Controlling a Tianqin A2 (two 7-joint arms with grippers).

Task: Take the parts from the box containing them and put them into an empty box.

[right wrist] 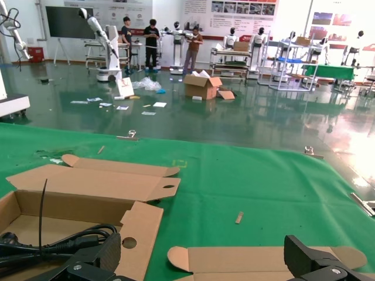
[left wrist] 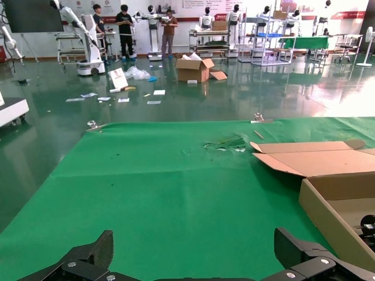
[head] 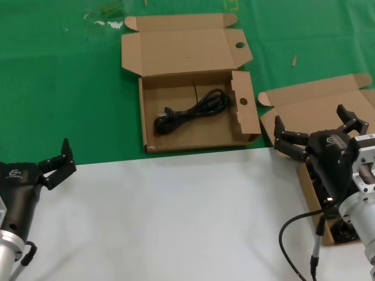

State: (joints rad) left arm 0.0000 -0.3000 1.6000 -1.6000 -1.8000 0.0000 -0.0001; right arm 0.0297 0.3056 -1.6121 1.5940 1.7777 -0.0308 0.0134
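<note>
While hovering at the right edge of the head frame, over the box containing them [head: 306, 187], keeps the right gripper [head: 319, 132] splayed wide with nothing between its fingers [head: 287, 142]. Probably poised so for a reach down into that box. Dark parts [head: 343, 231] lying inside at lower right, below and behind those fingers, largely hidden by the arm, not touched. Plain lid [head: 316, 99] folded back toward upper right, likely to leave the opening free.

At upper centre, the empty box [head: 199, 144], not truly empty: one coiled power cord [head: 190, 111] on its floor, well apart from both grippers. Holed side flap [head: 243, 108] upright and lid laid back, keeping the way in clear. Same cord at lower left of the right wrist view, just beyond one fingertip.

At lower left of the head frame, the left gripper [head: 57, 165] idle at the edge of the white table [head: 176, 222], fingers released, holding nothing; seemingly parked there to wait without blocking.
</note>
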